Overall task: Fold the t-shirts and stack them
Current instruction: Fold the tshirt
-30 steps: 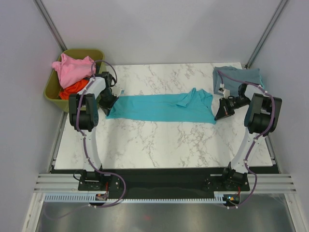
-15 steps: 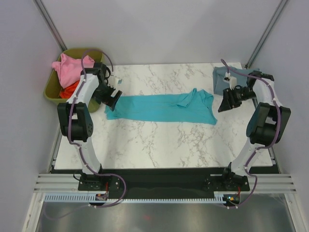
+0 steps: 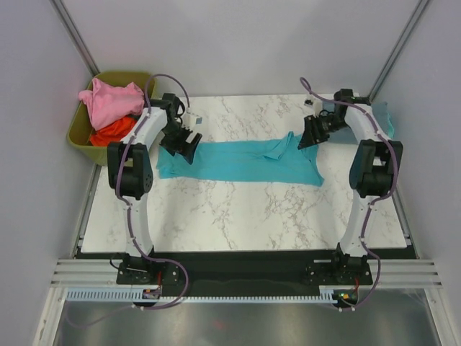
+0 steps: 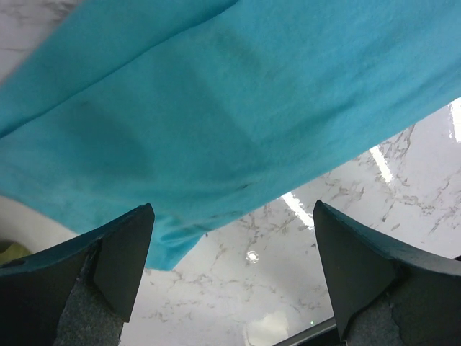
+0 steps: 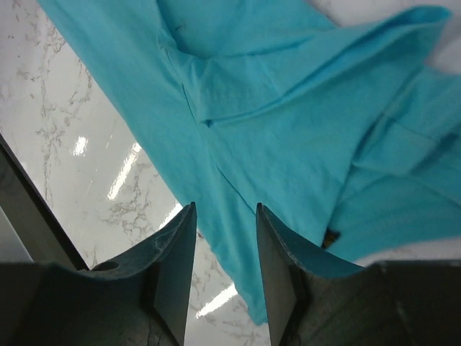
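**First inspector:** Where did we find the bright teal cloth t-shirt (image 3: 238,162)?

**Second inspector:** We found it lying flat as a long band across the white marble-patterned table (image 3: 238,209), with its collar and sleeves bunched toward the right end. The pink cloth t-shirt (image 3: 108,101) and the orange-red cloth t-shirt (image 3: 112,132) were heaped in the olive-green plastic bin (image 3: 75,137) off the table's far left corner. The pink one lay on top. The dusty grey-blue cloth t-shirt (image 3: 383,115) sat at the far right corner, mostly hidden behind the right arm.

**First inspector:** And the pincers?

**Second inspector:** We recorded the left gripper (image 3: 186,144) over the teal shirt's left end. In the left wrist view its fingers (image 4: 122,267) stood wide apart with no cloth between them. The right gripper (image 3: 308,138) was at the collar end. In its own view the fingers (image 5: 176,267) stood a narrow gap apart, also holding nothing, and the folded teal cloth lay beyond them.

**First inspector:** Was there contact with the cloth?

**Second inspector:** We could not tell for either gripper.
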Available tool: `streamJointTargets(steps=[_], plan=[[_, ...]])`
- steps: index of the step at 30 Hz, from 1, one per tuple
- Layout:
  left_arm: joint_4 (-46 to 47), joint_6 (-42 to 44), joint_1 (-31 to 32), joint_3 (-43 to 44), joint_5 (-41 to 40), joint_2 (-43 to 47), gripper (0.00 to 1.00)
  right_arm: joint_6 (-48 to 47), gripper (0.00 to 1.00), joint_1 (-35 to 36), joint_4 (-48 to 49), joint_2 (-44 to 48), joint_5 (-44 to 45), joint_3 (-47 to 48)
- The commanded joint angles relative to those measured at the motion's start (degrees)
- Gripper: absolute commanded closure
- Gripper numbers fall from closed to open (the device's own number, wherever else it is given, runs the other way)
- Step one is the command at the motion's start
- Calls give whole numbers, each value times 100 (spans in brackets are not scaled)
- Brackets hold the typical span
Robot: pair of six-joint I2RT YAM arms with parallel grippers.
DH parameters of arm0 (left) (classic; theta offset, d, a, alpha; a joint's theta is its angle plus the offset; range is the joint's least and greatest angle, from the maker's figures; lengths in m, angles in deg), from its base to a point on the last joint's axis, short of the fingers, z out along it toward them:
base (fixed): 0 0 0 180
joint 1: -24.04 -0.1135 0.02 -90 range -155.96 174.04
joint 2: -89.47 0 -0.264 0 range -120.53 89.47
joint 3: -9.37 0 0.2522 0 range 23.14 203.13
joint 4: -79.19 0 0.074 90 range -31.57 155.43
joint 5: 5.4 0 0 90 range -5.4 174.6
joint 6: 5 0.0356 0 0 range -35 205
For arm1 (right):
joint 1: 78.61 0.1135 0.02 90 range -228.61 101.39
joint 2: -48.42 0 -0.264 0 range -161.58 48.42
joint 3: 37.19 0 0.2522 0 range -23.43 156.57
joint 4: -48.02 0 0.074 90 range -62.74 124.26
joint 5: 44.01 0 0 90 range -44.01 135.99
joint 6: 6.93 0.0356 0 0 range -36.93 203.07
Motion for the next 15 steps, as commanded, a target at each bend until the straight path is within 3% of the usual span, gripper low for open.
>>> streamJointTargets(steps=[1,6,15], plan=[[118,-313,137,289,355,-200,1,295,54,461,317,-226,-19,393],[162,-410,163,368,276,-543,1,480,57,883,406,-639,254,640],[197,-489,190,368,215,-789,1,506,54,945,476,-947,386,596]])
